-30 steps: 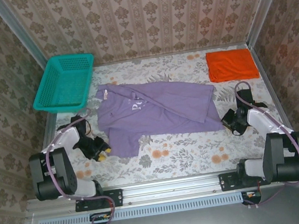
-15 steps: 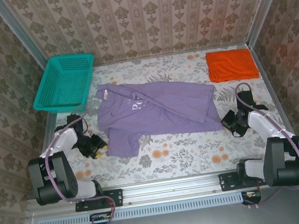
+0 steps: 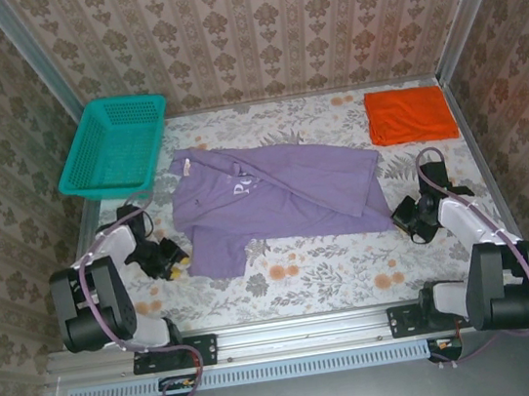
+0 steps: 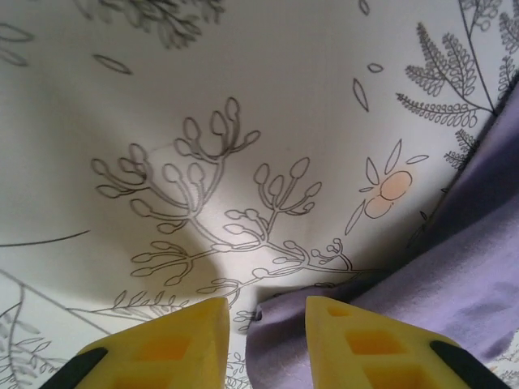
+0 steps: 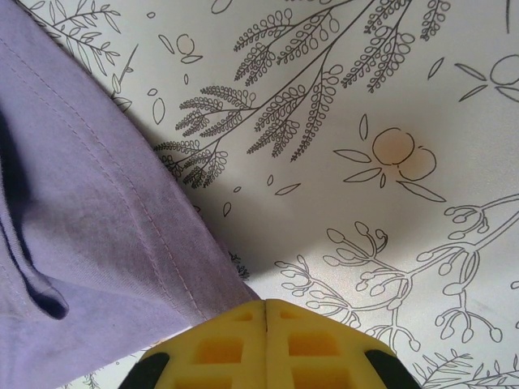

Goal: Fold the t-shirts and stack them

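Observation:
The lavender t-shirt [image 3: 284, 195] lies spread and crumpled mid-table, its white lettering facing up. The orange t-shirt [image 3: 410, 115] is a folded rectangle at the back right. My left gripper [image 3: 173, 263] is low at the lavender shirt's near-left corner. In the left wrist view it [image 4: 268, 324] is open, and the corner of the lavender cloth [image 4: 454, 275] lies between the yellow fingers. My right gripper [image 3: 405, 218] is at the near-right corner. In the right wrist view it [image 5: 266, 312] is shut, with the hem of the lavender shirt [image 5: 81, 227] running in under its fingertips.
A teal mesh basket [image 3: 114, 145] stands at the back left, partly over the table edge. The floral tablecloth [image 3: 333, 267] shows bare in front of the shirt. Patterned walls close in on three sides.
My left gripper has edged slightly away from me along the shirt's left corner. The right gripper has barely shifted. Neither shirt has moved.

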You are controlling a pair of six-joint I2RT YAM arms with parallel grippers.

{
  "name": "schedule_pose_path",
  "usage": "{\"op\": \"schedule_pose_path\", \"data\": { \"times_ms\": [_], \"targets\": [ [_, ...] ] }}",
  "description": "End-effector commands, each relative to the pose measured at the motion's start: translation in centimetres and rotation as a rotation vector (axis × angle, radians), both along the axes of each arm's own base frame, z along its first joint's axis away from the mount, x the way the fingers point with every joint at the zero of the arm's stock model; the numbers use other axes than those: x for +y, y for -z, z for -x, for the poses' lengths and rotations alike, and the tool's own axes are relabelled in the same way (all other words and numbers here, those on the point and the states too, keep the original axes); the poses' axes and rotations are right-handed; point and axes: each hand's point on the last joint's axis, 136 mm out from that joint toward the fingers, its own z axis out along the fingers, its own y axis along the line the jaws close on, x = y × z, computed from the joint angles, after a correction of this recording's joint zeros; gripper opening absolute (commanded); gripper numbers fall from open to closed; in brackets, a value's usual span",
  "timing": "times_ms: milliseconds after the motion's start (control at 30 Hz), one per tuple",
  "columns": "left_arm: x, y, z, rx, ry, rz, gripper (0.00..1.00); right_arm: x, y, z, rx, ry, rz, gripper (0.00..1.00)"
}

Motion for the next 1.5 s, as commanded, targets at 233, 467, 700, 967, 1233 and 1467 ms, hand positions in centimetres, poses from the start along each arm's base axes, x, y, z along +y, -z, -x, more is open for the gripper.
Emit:
{"op": "schedule_pose_path", "data": {
  "times_ms": [233, 467, 700, 967, 1233, 1467],
  "targets": [
    [-1.3, 0.6, 0.3, 0.042, 0.057, 0.011, 0.32, 0.2, 0.1, 0.3, 0.000, 0.000, -0.015, 0.00],
    [-1.1, 1.2, 0.5, 0.059, 0.070, -0.010, 0.28, 0.1, -0.1, 0.1, -0.006, -0.001, -0.012, 0.00],
    [-1.6, 1.7, 0.3, 0.065, 0.083, -0.012, 0.24, 0.0, -0.3, -0.1, -0.009, -0.004, -0.007, 0.00],
    [-2.4, 1.9, 0.0, 0.070, 0.125, -0.029, 0.23, 0.0, -0.3, -0.2, -0.008, -0.003, -0.004, 0.00],
    [-3.1, 2.3, -0.5, 0.081, 0.178, -0.068, 0.17, -0.1, -0.1, -0.3, -0.004, -0.004, -0.003, 0.00],
    [-3.7, 2.3, -1.3, 0.074, 0.206, -0.089, 0.00, -0.2, -0.1, -0.4, -0.003, -0.007, 0.003, 0.00]
  ]
}}
